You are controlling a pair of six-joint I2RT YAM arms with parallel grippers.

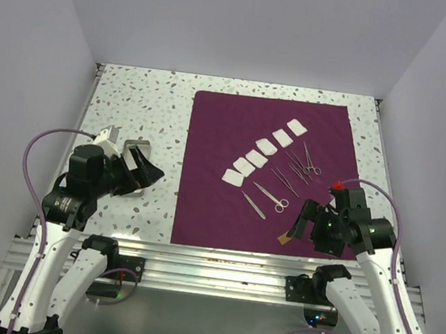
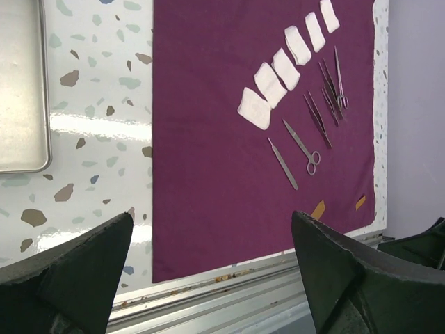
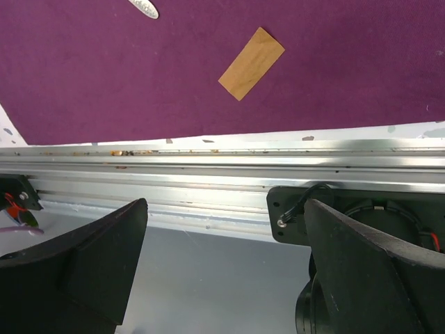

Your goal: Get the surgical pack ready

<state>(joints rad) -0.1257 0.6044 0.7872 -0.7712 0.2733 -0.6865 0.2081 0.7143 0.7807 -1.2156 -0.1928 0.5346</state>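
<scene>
**Both grippers released, pack items spread on the cloth**

The left gripper (image 2: 212,219) is released, its fingers spread wide with nothing between them, above the speckled table (image 1: 134,99) at the cloth's 9 o'clock. The small steel tray (image 2: 21,83) lies on the table there, apart from the cloth's left edge and partly hidden by the arm in the top view.

The dark purple cloth (image 1: 215,133) lies flat, right of centre. On it, six white gauze squares (image 1: 265,146) run in a diagonal row from 7 o'clock toward 1 o'clock. Along their 4 o'clock side lie the thin steel tools: scissors (image 1: 269,195), forceps (image 1: 281,180) and a few more toward 1 o'clock.

An orange-brown tab (image 3: 252,62) sits at the cloth's 5 o'clock edge. The right gripper (image 3: 226,209) is likewise released and empty, above the cloth's near edge and the aluminium rail (image 3: 208,174).
</scene>
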